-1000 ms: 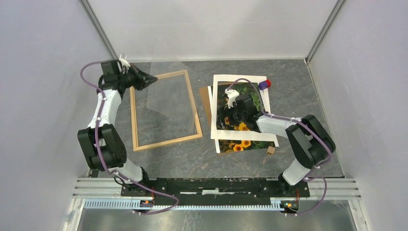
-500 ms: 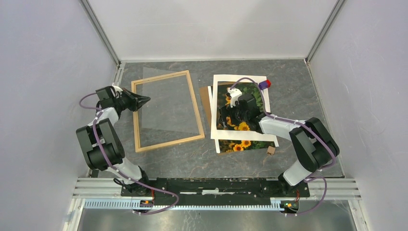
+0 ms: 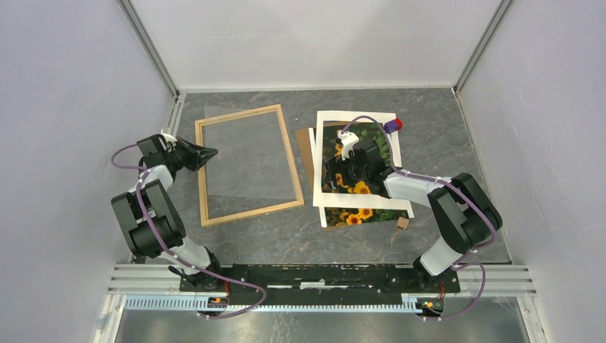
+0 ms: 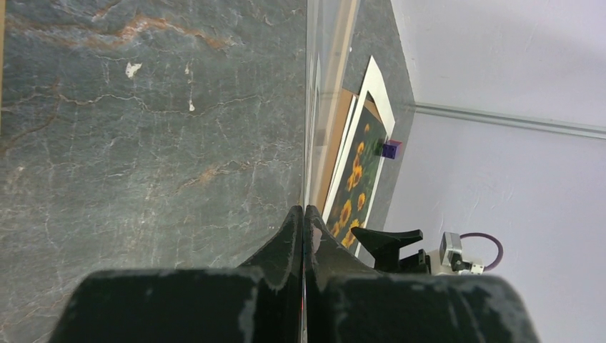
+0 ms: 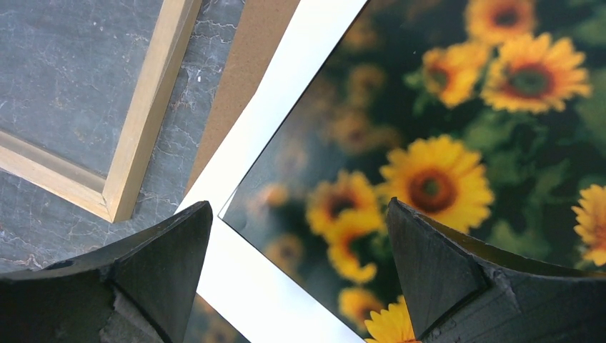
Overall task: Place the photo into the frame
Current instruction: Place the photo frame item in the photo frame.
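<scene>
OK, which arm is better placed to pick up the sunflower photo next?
Right. The right gripper is open and hovers directly over the photo and white mat. The left gripper is shut on the clear pane by the frame, away from the photo.

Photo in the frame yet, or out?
Out. The photo lies beside the frame, under the white mat.
</scene>
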`<action>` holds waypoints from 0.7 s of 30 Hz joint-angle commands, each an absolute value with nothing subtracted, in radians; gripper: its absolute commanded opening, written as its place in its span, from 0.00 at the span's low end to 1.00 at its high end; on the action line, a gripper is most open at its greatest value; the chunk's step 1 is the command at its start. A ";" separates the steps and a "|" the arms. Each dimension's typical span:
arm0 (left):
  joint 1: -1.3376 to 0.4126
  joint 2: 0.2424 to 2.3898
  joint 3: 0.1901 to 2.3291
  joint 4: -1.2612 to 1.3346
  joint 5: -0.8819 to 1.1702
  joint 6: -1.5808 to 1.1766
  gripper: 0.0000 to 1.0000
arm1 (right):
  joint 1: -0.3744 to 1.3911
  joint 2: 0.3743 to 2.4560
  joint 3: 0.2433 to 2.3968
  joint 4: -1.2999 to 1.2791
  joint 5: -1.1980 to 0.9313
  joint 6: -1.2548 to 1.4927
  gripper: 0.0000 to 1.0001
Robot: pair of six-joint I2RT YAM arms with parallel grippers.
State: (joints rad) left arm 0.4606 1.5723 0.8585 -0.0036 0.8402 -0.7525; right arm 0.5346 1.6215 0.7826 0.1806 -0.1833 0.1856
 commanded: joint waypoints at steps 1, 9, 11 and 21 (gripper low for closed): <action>0.477 1.526 0.842 0.006 0.836 -0.695 0.02 | 0.535 1.626 0.793 0.218 -0.201 0.184 0.98; 0.494 1.521 0.829 0.009 0.837 -0.684 0.02 | 0.535 1.616 0.789 0.219 -0.197 0.183 0.97; 0.493 1.511 0.824 0.011 0.833 -0.680 0.02 | 0.535 1.617 0.789 0.221 -0.200 0.185 0.97; 0.503 1.508 0.809 0.053 0.832 -0.675 0.02 | 0.535 1.616 0.789 0.219 -0.202 0.185 0.95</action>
